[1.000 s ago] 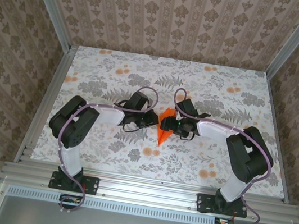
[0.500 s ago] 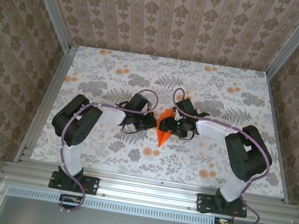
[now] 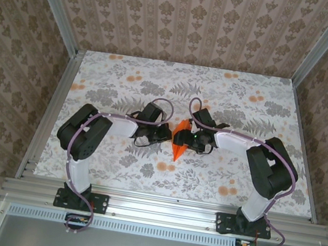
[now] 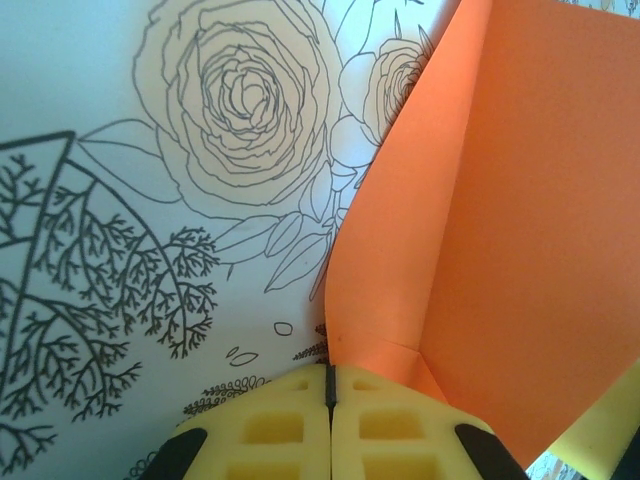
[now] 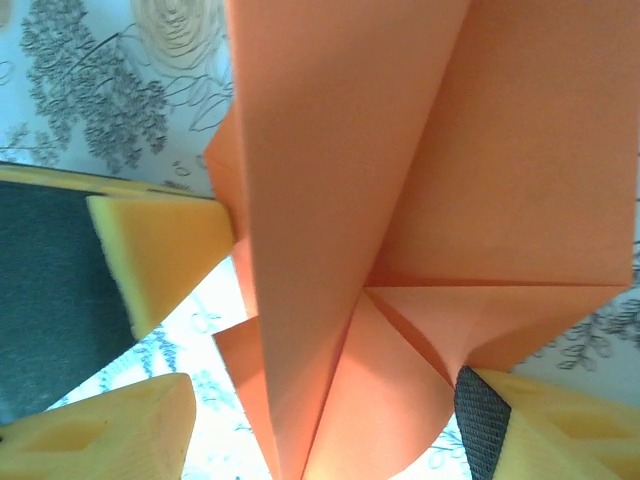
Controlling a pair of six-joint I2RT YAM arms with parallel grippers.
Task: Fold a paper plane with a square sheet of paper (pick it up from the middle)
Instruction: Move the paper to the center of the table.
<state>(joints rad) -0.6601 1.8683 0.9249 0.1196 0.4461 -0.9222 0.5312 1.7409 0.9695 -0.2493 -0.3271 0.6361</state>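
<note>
Walls: patterned brown wallpaper (image 3: 186,20) encloses the cell on three sides.
Bench: the bench (image 3: 121,79) carries a pale cloth printed with grey leaves and small orange flowers. An aluminium rail (image 3: 163,209) runs along its near edge.
Left arm: the left arm (image 3: 84,132) is bolted at the near left and reaches in towards the bench's middle.
Right arm: the right arm (image 3: 270,165) is bolted at the near right and reaches in from the other side, so the two wrists nearly meet.
Left gripper: the left gripper (image 4: 328,375) has its yellow pads pressed flat together. The paper's edge runs right into their seam, so it appears to be nipped there.
Right gripper: the right gripper (image 3: 186,139) is spread wide, one finger on each side of the paper. The pad (image 5: 540,420) on one side touches a folded flap, and the other stands clear of the paper.
Orange paper: the orange paper (image 3: 176,150) is at mid-bench between the two grippers. It is creased into layered triangular flaps and narrows to a point towards the near edge.
</note>
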